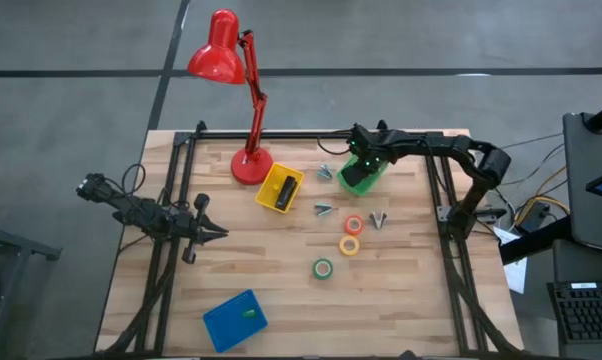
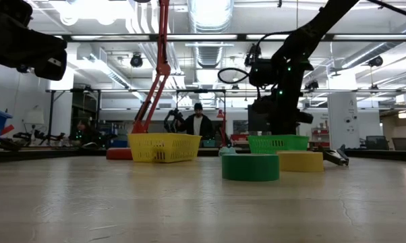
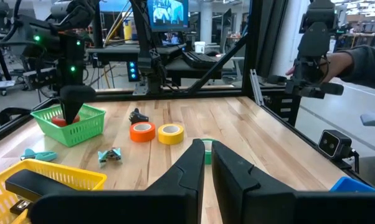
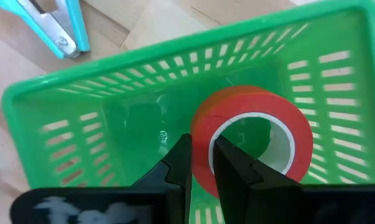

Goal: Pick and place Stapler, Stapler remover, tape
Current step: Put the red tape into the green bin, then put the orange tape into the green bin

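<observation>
We see the right end effector (image 4: 199,163) down inside the green slatted plastic basket (image 1: 362,176) at the far side of the wooden desk (image 1: 401,280), fingers nearly together, pinching the wall of the red tape roll with a pale core (image 4: 253,140), which sits in the basket. The left end effector (image 3: 207,163) hovers at the desk's left edge, fingers pressed almost together with only a narrow gap, nothing between them. The orange tape roll (image 1: 354,225) and the yellow tape roll (image 1: 350,245) lie just beside each other mid-desk, with the green tape roll (image 1: 323,268) nearer the front, apart from both. The slim black stapler (image 1: 283,189) lies in the yellow slatted basket (image 1: 270,199), just beside the round base of the red desk lamp (image 1: 249,165). Three small silvery claw-type staple removers, two with teal grips (image 1: 324,209) and one with dark grips, are scattered on the desk between the two baskets and near the orange roll. A blue plastic bin (image 1: 234,320) sits at the front left. In the low view a person in dark clothing (image 2: 198,124) stands in the room behind the desk.
</observation>
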Controlling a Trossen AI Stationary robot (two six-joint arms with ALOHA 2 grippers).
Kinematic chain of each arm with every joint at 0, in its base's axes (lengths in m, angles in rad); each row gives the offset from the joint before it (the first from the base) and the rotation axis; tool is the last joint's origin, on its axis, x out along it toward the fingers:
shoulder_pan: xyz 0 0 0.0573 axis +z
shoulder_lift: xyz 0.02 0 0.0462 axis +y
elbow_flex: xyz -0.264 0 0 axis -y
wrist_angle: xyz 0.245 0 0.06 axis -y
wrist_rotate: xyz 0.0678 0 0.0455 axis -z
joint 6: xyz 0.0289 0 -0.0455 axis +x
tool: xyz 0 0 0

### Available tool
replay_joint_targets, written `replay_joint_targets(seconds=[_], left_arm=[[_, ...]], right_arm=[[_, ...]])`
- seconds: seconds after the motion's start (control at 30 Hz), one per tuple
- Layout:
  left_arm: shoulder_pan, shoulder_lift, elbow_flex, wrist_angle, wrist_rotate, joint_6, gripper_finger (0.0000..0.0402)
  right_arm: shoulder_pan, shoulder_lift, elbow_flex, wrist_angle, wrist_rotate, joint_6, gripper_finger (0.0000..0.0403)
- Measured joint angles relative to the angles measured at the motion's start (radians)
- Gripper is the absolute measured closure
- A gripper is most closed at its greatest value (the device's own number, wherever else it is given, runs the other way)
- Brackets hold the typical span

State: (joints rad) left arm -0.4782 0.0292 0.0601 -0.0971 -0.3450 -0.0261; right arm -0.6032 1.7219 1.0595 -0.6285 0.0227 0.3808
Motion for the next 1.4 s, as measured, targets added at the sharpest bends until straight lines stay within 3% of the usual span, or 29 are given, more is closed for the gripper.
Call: replay_joint_targets(seconds=[0.33,0.53,0.9,1.07,1.4], left_arm=[[0.000,0.000,0.000,0.000,0.000,0.000,0.0367],[0.000,0.000,0.000,0.000,0.000,0.000,0.0367],[0.000,0.000,0.000,0.000,0.000,0.000,0.0367],[0.000,0.000,0.000,0.000,0.000,0.000,0.0367],[0.000,0.000,0.000,0.000,0.000,0.000,0.0367]], right_arm=[[0.000,0.011,0.006,-0.002,0.008,0.002,0.0344],[0.000,0.002,0.019,-0.034,0.056,0.004,0.0309],[0.031,-0.029,0.074,-0.112,0.048,0.008,0.0240],[0.112,-0.093,0.084,-0.127,0.010,0.026,0.0228],[0.383,-0.152,0.054,-0.125,-0.002,0.056,0.0238]])
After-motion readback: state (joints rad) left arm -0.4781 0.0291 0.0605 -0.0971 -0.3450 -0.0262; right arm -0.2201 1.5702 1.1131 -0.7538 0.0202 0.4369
